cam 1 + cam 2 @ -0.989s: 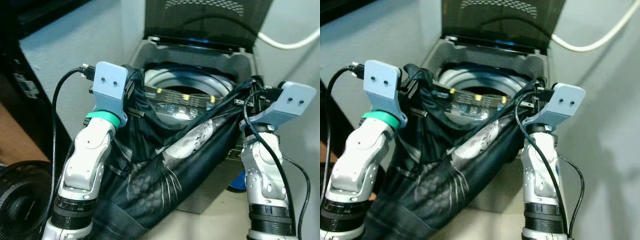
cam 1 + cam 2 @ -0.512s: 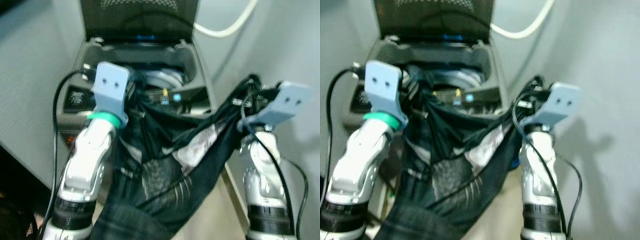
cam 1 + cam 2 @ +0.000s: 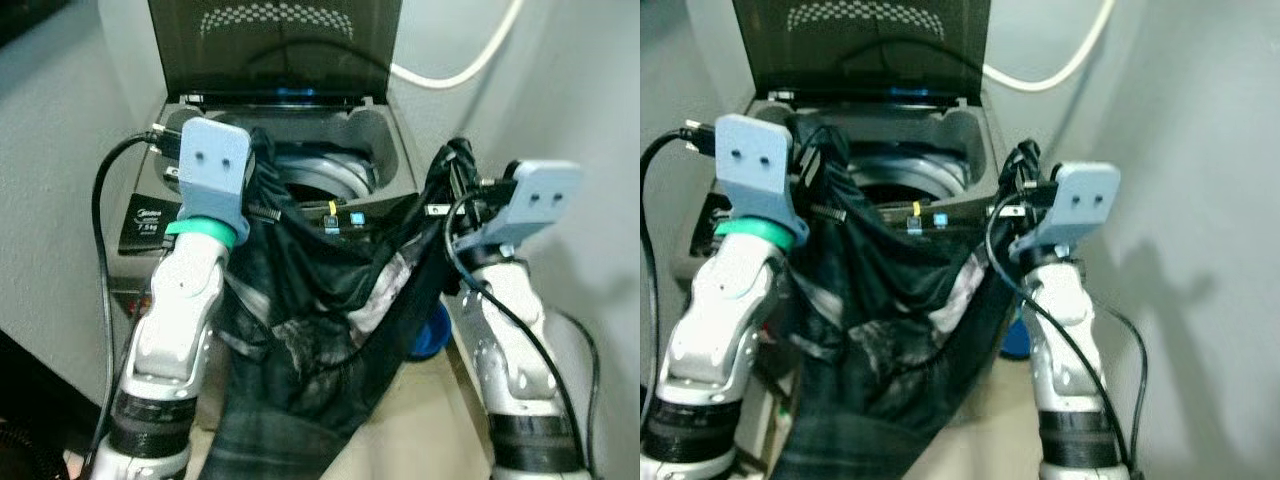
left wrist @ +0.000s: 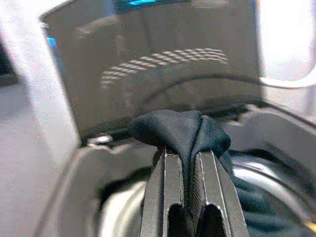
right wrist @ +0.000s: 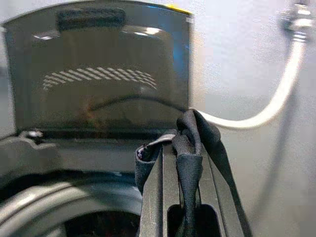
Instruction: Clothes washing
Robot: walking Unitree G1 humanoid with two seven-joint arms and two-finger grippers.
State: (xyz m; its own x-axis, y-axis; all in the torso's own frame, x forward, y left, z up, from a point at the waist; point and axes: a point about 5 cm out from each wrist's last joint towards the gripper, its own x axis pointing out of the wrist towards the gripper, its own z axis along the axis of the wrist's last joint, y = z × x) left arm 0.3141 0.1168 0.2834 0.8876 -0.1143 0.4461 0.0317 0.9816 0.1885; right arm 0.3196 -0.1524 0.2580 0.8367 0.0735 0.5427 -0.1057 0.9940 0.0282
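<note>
A dark garment (image 3: 320, 340) with pale printed patches hangs stretched between my two grippers, in front of the top-loading washing machine (image 3: 385, 135). My left gripper (image 4: 189, 160) is shut on a bunched fold of it near the machine's left rim. My right gripper (image 5: 185, 150) is shut on another fold at the machine's right side. The machine's lid (image 3: 275, 45) stands up open, and the steel drum (image 3: 330, 180) shows behind the cloth. The garment's lower part sags down over the machine's front.
A white hose (image 3: 460, 70) runs along the wall at the back right. Grey walls close in on both sides of the machine. A blue object (image 3: 432, 335) lies low on the floor to the right. The control panel (image 3: 143, 215) runs along the machine's front edge.
The camera has shifted, so the machine now sits more centred. Both grippers have come closer together, the right one moving in toward the machine's right rim, and the garment sags more.
</note>
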